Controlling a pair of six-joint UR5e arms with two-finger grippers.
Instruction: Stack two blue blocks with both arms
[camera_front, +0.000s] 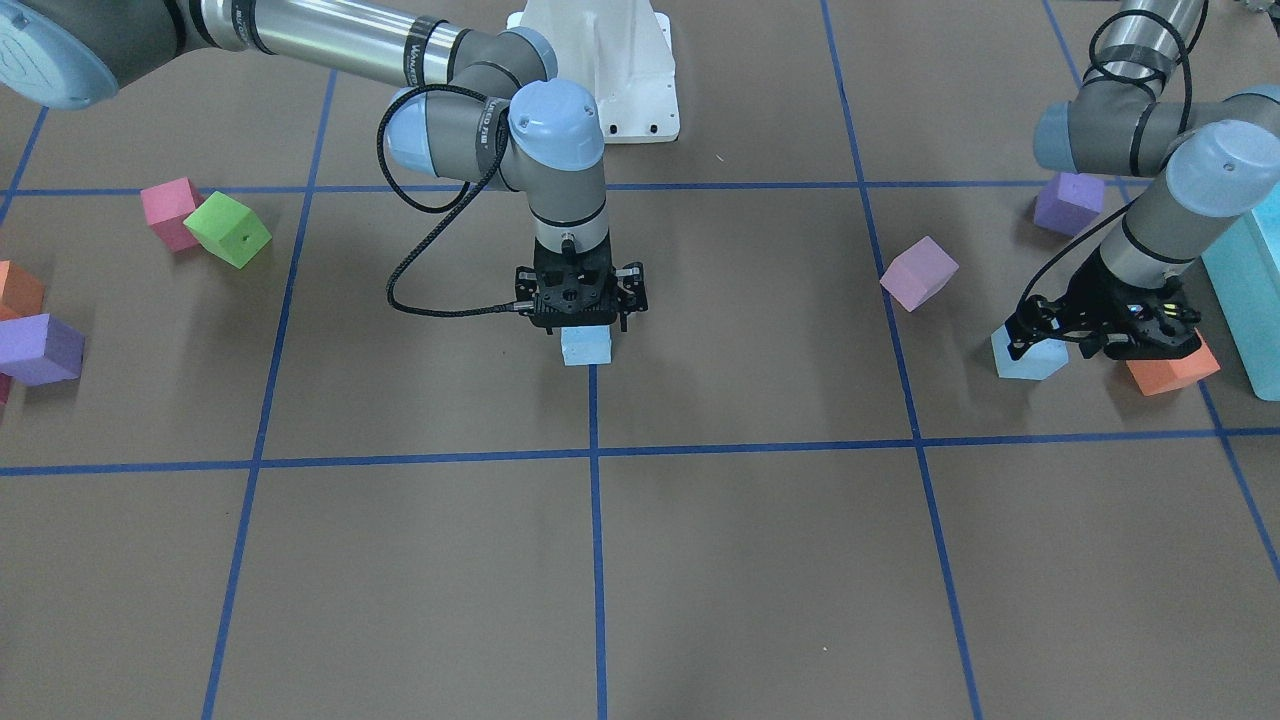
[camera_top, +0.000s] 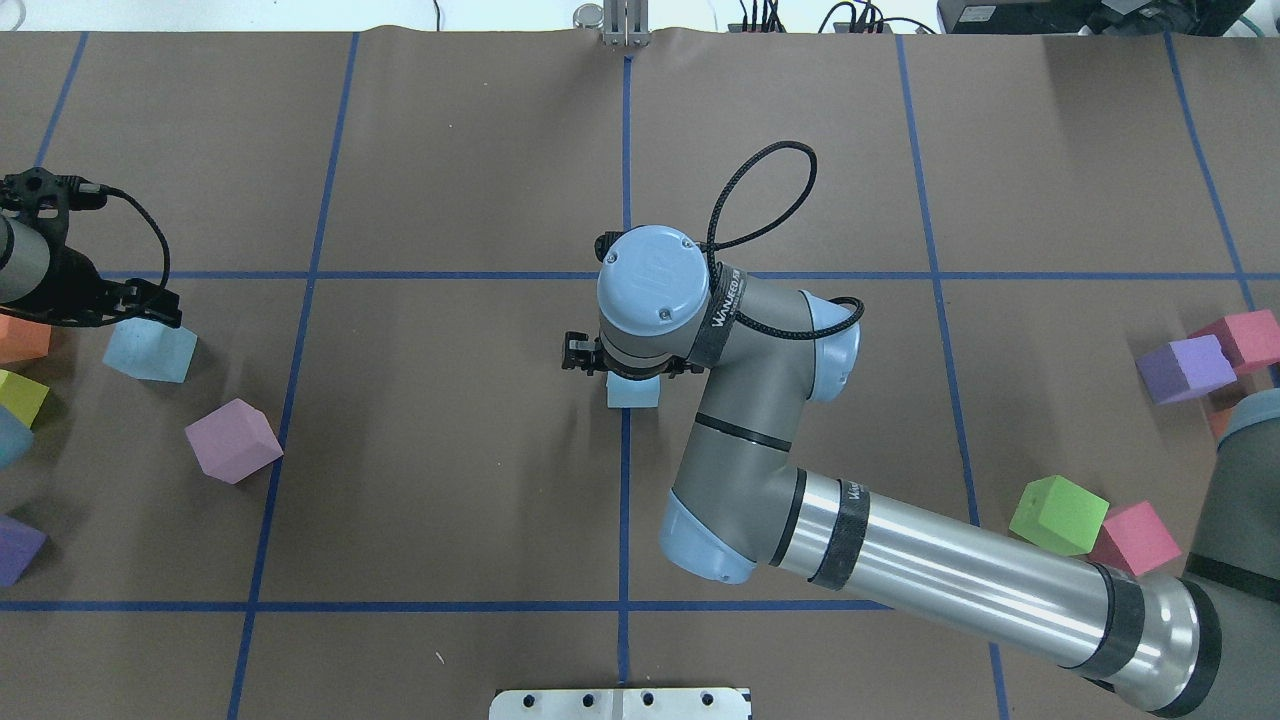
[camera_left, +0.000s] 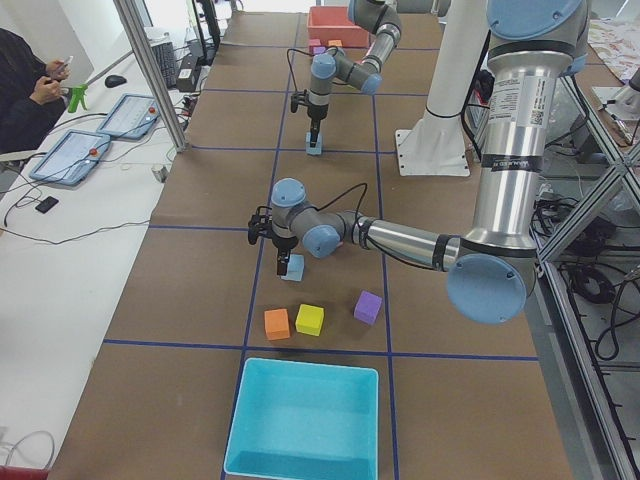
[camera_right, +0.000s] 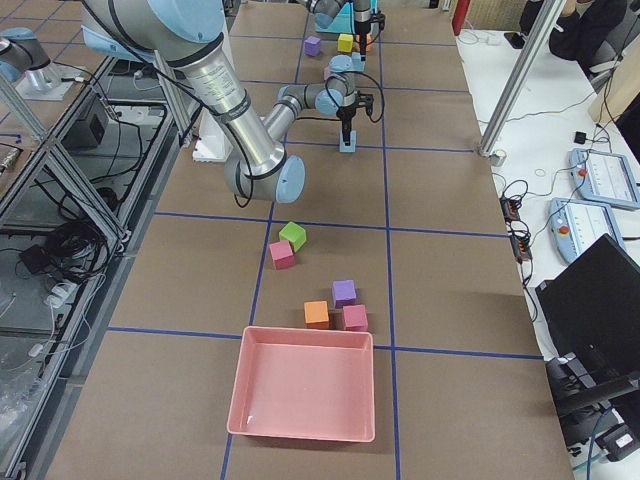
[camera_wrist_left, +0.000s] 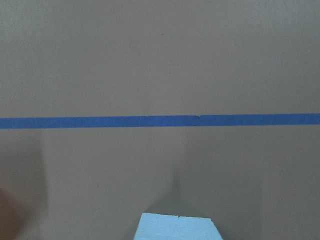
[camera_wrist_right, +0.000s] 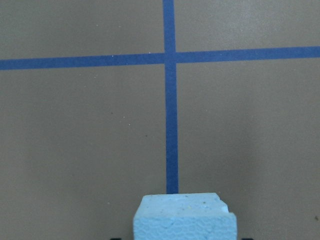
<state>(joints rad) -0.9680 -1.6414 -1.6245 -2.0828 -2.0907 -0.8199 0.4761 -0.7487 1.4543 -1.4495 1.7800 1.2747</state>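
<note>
Open middle, crowded ends

Seen from overhead, the table (camera_top: 450, 480) is bare around the centre blue block (camera_top: 632, 392) on its left and far sides. The right arm (camera_top: 900, 560) slants in from the near right and closes that approach. At the left end, the other blue block (camera_top: 150, 352) is hemmed in by an orange cube (camera_top: 22, 340) to its left and a mauve cube (camera_top: 232, 440) near it on the right. The lane between the two blocks is open. A green cube (camera_top: 1058, 515) and a pink cube (camera_top: 1135, 538) lie close together on the right.

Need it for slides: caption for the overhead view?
Right gripper over the central blue block, left gripper at the left blue block.
</note>
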